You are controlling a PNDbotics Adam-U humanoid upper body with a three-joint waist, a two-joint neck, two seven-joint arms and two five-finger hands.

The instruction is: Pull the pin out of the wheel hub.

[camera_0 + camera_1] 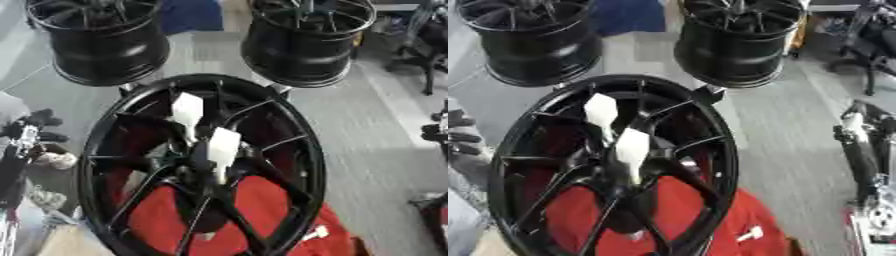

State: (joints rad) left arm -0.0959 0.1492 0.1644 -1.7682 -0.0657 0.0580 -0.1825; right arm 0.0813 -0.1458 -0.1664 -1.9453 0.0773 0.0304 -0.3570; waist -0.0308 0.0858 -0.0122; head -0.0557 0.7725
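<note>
- Hub [206, 165]: two white pins [222, 148] in the centre, none out yet.
- Left hand [22, 135] at left edge, right hand [859, 145] at right; both off hub, fingers can't tell.

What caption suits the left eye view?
Two white pins stand in the black wheel hub; the robot's left hand waits beside it.

I'm looking down into what reads as a workshop or garage bay — a big black wheel hub [201, 165] right in front of me, two more black rims [105, 40] standing behind it on a bare grey floor [367, 130], a red cloth [262, 215] underneath — and equipment stands [868, 45] off at the right edge.
</note>
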